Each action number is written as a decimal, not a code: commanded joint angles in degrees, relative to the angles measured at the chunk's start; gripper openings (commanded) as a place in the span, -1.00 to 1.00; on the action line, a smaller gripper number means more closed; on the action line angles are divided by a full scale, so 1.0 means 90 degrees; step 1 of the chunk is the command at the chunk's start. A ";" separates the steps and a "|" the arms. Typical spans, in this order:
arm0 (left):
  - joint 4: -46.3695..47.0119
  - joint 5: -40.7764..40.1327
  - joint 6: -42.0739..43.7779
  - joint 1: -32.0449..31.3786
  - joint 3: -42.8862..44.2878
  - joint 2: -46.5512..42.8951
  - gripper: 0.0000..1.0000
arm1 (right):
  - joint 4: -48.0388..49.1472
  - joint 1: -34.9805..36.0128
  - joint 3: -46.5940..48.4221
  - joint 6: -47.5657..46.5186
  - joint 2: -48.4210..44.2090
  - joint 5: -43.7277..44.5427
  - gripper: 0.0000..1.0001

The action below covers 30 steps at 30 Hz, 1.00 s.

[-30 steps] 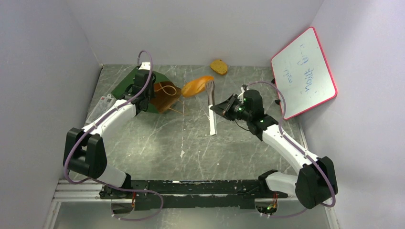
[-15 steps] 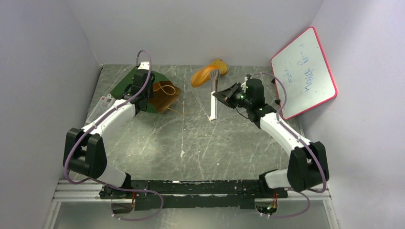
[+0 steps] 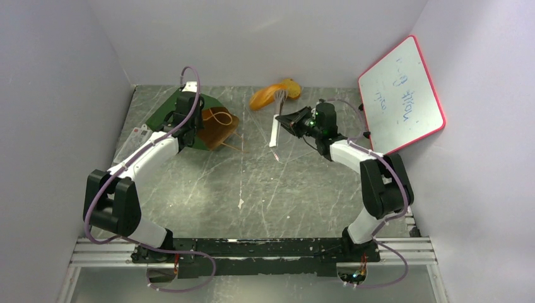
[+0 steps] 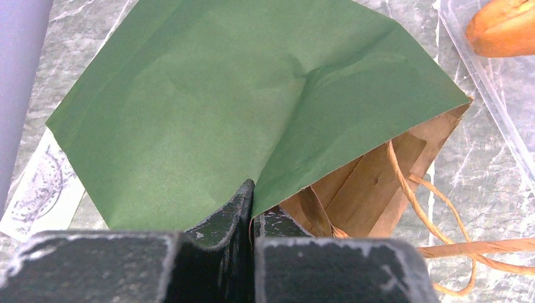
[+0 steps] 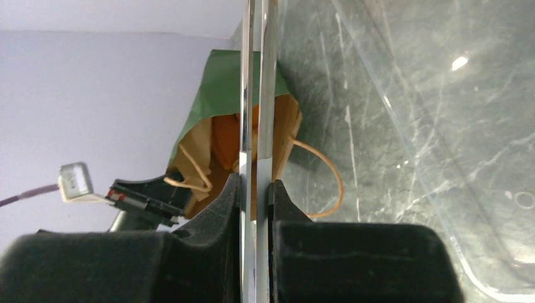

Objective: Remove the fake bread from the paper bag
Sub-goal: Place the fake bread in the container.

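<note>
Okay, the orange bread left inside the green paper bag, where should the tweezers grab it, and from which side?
Probably its end just inside the mouth, coming in level from the table's middle. The paper bag lies on its side, the left gripper pinching its upper rim, so only that end of the bread shows to the tweezers.

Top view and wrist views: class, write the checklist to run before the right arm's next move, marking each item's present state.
1. Left end effector shut on bag edge: ok.
2. Right end effector shut on tweezers: ok.
3. Tweezers' tips at the loaf: ok.
4. Loaf set down, ready for release: cannot tell.
5. Bag mouth open: ok.
6. Bag emptied: not ok; an orange piece shows inside.
</note>
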 commanded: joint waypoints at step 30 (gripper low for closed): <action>0.0258 0.0388 0.0004 0.0066 -0.0174 -0.0473 -0.86 | 0.0929 -0.0436 -0.1054 0.0269 0.1013 0.0409 -0.24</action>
